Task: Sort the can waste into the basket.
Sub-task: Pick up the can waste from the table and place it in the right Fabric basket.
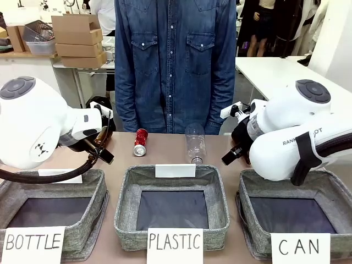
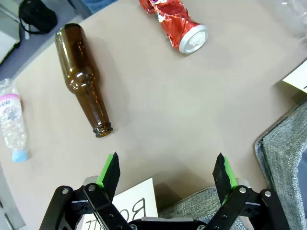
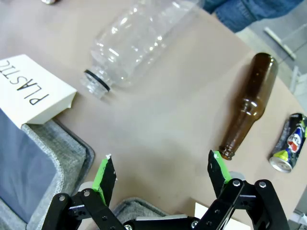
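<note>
beyond the plastic basket (image 1: 338,190), your red can (image 1: 141,142) lies; left gripper (image 2: 165,170) and right gripper (image 3: 160,175) gape empty.

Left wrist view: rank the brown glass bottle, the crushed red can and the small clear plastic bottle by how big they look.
1. Brown glass bottle: clearly largest.
2 and 3. Crushed red metal can and small clear plastic bottle: look alike, both cut off by the picture's edge, so unranked.
</note>
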`<state>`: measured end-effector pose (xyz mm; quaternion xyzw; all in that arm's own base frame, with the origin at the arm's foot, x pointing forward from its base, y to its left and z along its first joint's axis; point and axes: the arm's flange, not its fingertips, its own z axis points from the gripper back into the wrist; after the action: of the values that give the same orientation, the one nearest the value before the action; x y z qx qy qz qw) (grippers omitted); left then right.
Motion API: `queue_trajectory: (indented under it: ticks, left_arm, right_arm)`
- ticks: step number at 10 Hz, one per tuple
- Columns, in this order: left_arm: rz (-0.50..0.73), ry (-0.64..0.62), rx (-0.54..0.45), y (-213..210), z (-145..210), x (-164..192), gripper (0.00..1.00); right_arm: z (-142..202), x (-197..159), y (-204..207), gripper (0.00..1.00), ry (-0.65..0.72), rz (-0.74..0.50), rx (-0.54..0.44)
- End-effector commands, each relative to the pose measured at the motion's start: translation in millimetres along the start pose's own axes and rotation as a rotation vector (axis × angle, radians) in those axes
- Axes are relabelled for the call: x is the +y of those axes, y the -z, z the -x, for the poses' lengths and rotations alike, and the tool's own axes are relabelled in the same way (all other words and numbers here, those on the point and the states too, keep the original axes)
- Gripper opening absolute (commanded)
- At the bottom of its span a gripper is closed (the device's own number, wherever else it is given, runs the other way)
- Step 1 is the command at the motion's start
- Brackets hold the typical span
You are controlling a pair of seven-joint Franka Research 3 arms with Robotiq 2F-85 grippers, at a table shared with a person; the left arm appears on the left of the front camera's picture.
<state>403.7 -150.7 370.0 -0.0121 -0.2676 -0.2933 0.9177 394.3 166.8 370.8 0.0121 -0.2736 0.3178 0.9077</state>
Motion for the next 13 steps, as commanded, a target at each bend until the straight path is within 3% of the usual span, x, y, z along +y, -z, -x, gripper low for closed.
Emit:
queue_trajectory:
  ticks: [1, 2, 4, 6, 8, 9, 10, 11, 12, 13]
  left_arm:
    - [0.000, 0.001, 0.000, 0, 0, 0, 1.00]
    - [0.000, 0.000, 0.000, 0, 0, 0, 1.00]
    - [-0.022, 0.052, -0.042, -83, 2, 7, 1.00]
    - [-0.183, 0.115, -0.129, -149, 22, 2, 1.00]
    - [-0.269, 0.132, -0.211, -154, 23, -10, 1.00]
    - [-0.159, 0.105, -0.151, -153, -28, 17, 1.00]
    - [-0.159, 0.105, -0.151, -153, -28, 17, 1.00]
    - [-0.219, 0.131, -0.197, -181, -30, 12, 1.00]
    - [-0.005, 0.098, -0.191, -180, -32, 11, 1.00]
    - [0.314, 0.022, -0.188, -182, -31, 19, 1.00]
  right_arm:
    - [0, 0, 0, 1.00, 0.000, 0.000, 0.000]
    - [0, 0, 0, 1.00, 0.000, 0.000, 0.000]
    - [-1, -11, -63, 1.00, 0.010, 0.060, -0.056]
    - [14, -9, -130, 1.00, 0.051, 0.189, -0.150]
    - [23, 6, -148, 1.00, 0.064, 0.238, -0.184]
    - [-27, -34, -129, 1.00, 0.041, 0.161, -0.175]
    - [-28, -30, -156, 1.00, 0.050, 0.202, -0.201]
    - [-30, -27, -147, 1.00, 0.102, 0.042, -0.187]
    - [-33, -26, -145, 1.00, 0.347, -0.106, -0.085]
    - [-27, -31, -149, 1.00, 0.478, -0.397, -0.022]
